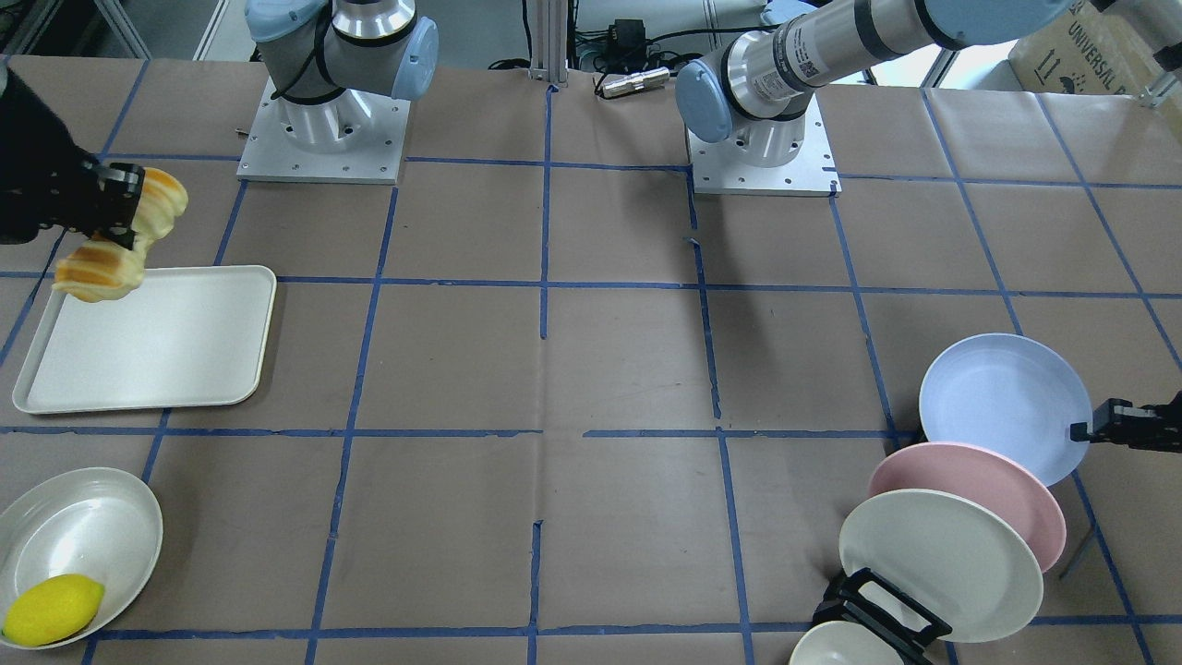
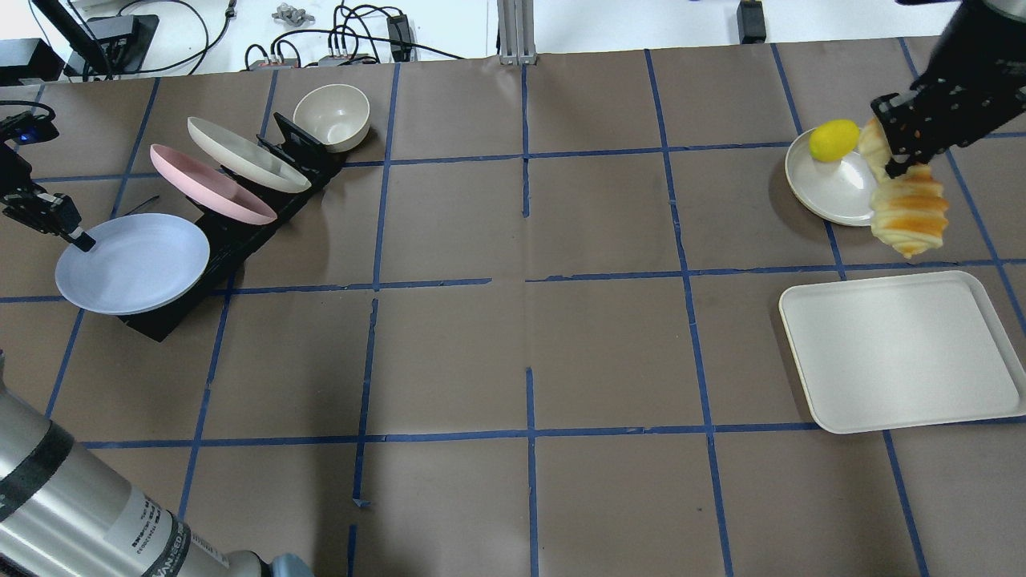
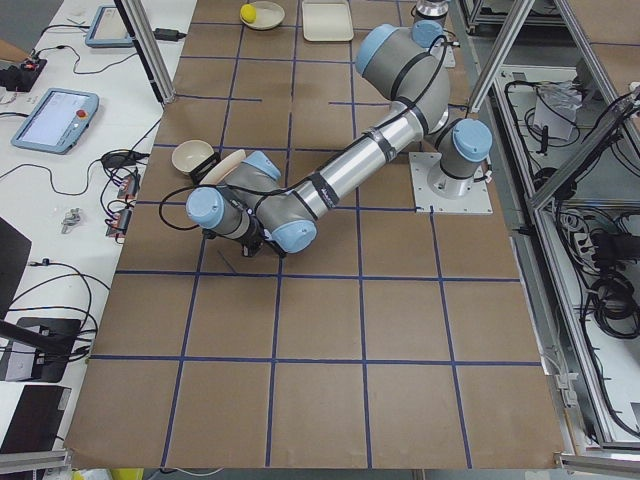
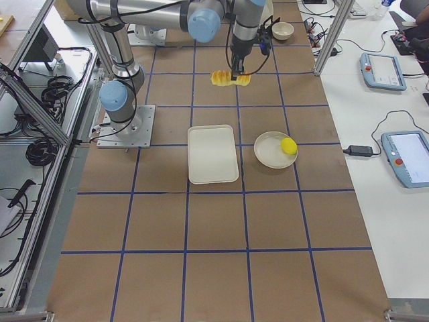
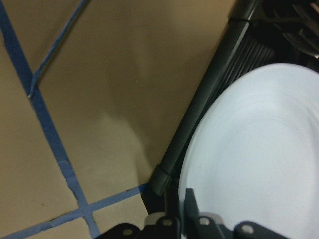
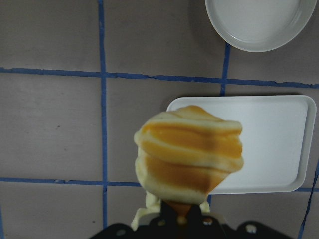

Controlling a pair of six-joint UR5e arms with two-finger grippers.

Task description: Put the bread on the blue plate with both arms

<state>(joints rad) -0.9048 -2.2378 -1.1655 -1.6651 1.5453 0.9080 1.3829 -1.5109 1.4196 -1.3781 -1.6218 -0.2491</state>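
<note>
My right gripper is shut on the bread, a ridged golden and cream loaf, and holds it by its middle, in the air past the white tray's far edge. The bread hangs in front of the right wrist camera and also shows in the front view. My left gripper is shut on the left rim of the blue plate, which lies tilted at the near end of the black plate rack. In the left wrist view the plate fills the right side beside the rack's rail.
The black rack also holds a pink plate and a cream plate, with a cream bowl behind. A white tray lies at the right. A white bowl beyond it holds a lemon.
</note>
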